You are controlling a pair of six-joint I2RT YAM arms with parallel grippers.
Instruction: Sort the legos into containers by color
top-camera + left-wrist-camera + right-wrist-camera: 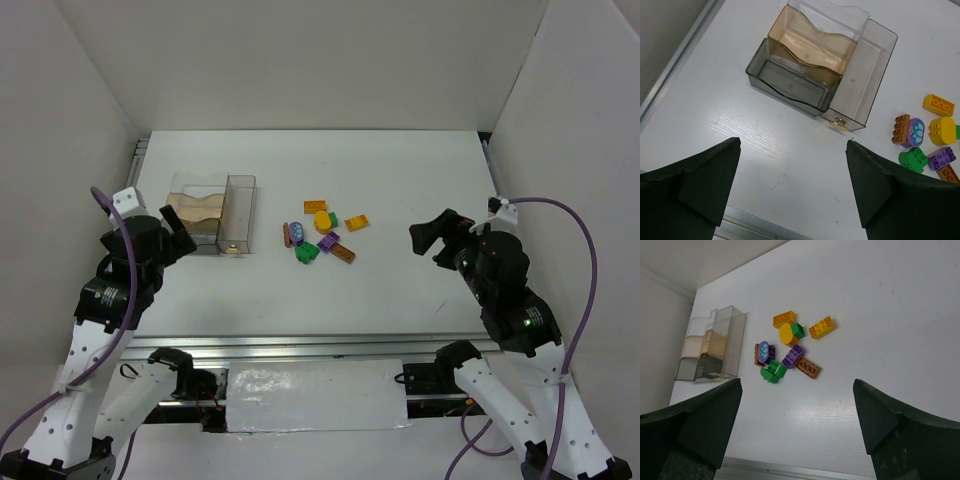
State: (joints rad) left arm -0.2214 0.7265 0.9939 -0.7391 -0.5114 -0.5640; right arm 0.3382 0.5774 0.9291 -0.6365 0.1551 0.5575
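The legos lie in a loose cluster mid-table: an orange brick [316, 207], a yellow round piece [325, 221], a yellow-orange brick [356, 222], a purple brick [328, 241], a brown brick [343, 253], a green piece [307, 254], another brown brick and a purple piece with a blue flower [292, 235]. The cluster also shows in the right wrist view [790, 347]. The joined containers [212, 212] stand left of them: a grey bin [790, 77], an amber bin [810, 45] and a narrow clear bin [865, 75]. My left gripper [180, 238] is open and empty beside the containers. My right gripper [425, 238] is open and empty, right of the legos.
White walls enclose the table on the left, back and right. A metal rail [300, 350] runs along the near edge, with a white pad [315, 395] below it between the arm bases.
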